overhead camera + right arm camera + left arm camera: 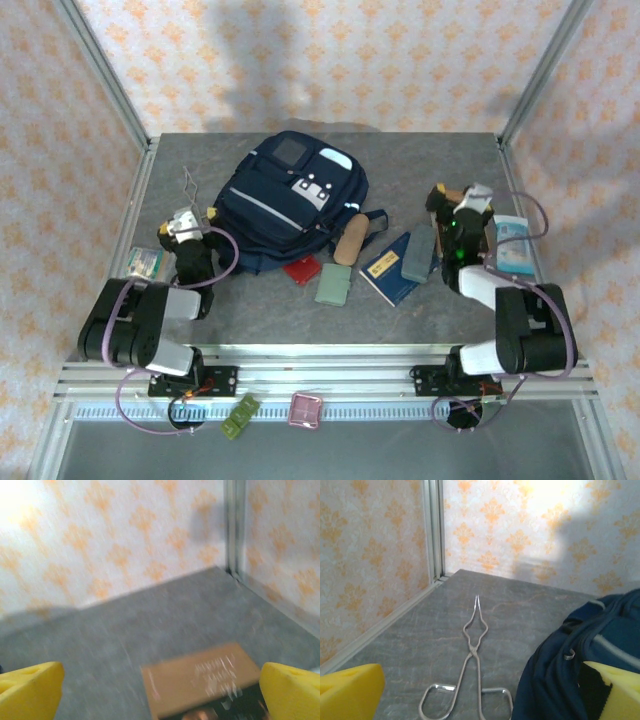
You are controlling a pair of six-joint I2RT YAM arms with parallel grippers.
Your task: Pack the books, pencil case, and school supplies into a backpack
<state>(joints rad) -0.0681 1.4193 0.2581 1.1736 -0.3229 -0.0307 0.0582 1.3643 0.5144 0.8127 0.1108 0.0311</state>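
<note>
On grey tabletop, within wallpapered enclosure, found backpack lying flat at centre rear; no opening visible, no contents discernible. Judged packing not yet begun.

Counted outside, along its near edge: pencil case, touching the bag; red case; pale green case; dark blue book with slate-grey slab against it. Located brown book further right, under right gripper, blurred in wrist view.

Observed right gripper spread wide, grasping nothing. Observed left gripper likewise released, beside backpack's left flank, facing metal tongs.

Noted light-blue packet at right edge, outside scope.

Remaining: opening the bag, loading all six items.
</note>
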